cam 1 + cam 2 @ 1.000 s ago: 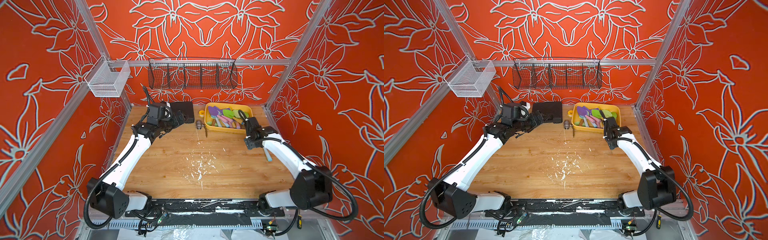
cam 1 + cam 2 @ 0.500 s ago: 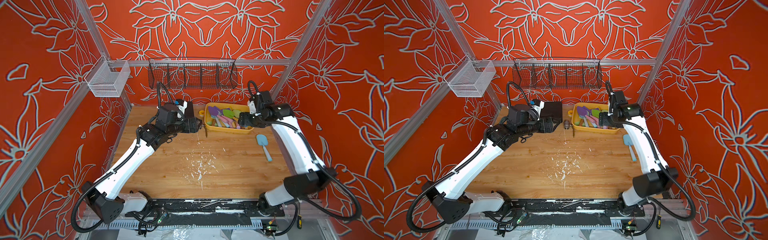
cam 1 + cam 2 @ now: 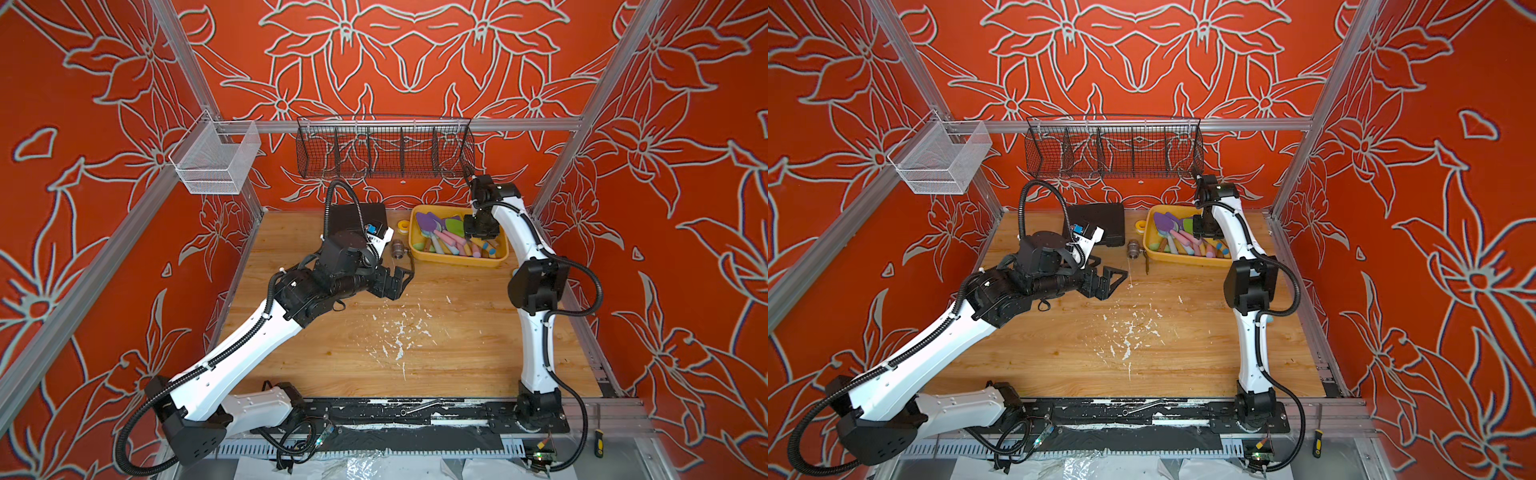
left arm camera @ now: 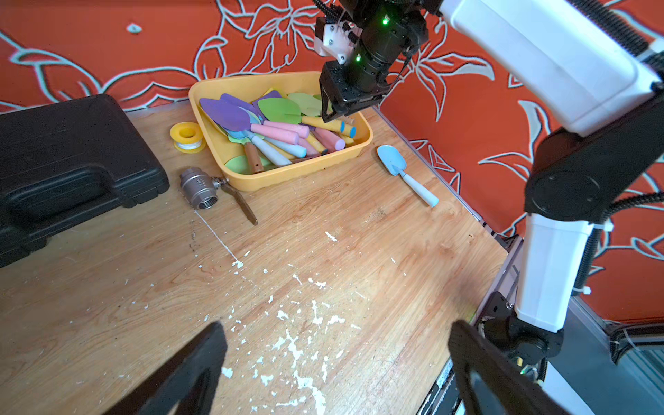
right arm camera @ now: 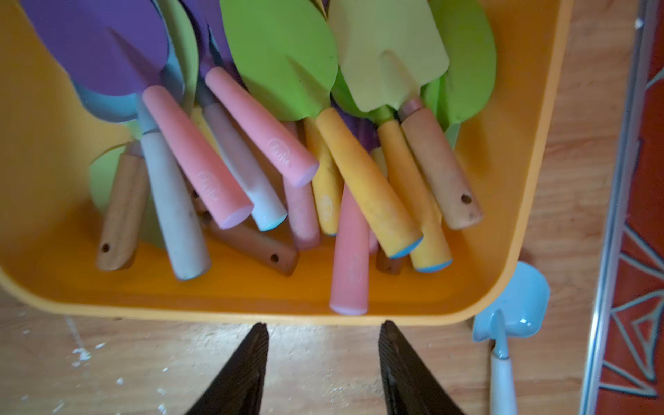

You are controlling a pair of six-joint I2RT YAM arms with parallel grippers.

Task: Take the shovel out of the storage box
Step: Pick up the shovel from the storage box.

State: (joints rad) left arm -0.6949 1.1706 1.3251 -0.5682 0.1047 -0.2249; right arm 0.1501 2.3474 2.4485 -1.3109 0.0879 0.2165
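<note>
Orange walls enclose a wooden table (image 3: 457, 340); in both top views the shallow yellow-orange plastic storage box (image 3: 457, 262) sits at its far edge under the right arm (image 3: 515, 232), the left gripper (image 3: 401, 282) hanging wide open well apart. Left wrist view: the right gripper (image 4: 339, 115) hovers just above the heaped coloured shovels (image 4: 278, 131) inside. Right wrist view: jaws half apart, empty; handles point toward them, so closing should cross one.

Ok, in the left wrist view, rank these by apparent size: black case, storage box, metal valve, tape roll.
1. black case (nearest the camera, partly cropped)
2. storage box
3. metal valve, handle included
4. tape roll, close to the valve body alone
</note>
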